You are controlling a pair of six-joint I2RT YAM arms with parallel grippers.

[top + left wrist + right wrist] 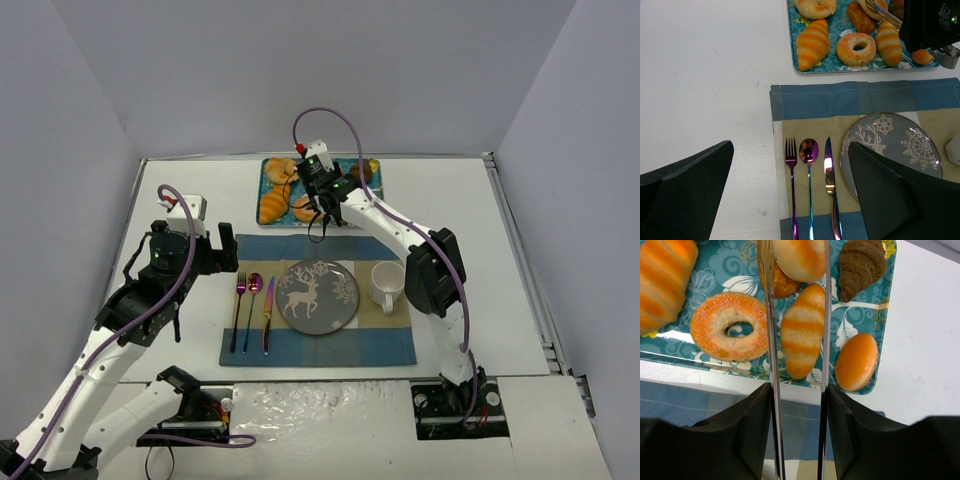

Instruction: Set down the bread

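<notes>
First, from above: the right gripper (322,200) hangs over the near side of a blue tray (263,190) at the back of the table; the left gripper (222,252) sits by the left edge of a striped mat (300,350), apart from the tray; a plate (318,297) and a cup (385,283) are on the mat.

Next, the left wrist view: its two fingers are spread wide with nothing between them, above a fork (791,150); the long roll (888,42) lies on the tray beside a ring donut (857,47).

Last, the right wrist view: the fingers squeeze a pair of metal tongs (769,340); the tong arms sit on both sides of the round bun (799,257), over the tray; I cannot tell if the bun is lifted; the long roll (802,337) lies flat on the tray between the tong arms, nearer the gripper.
</notes>
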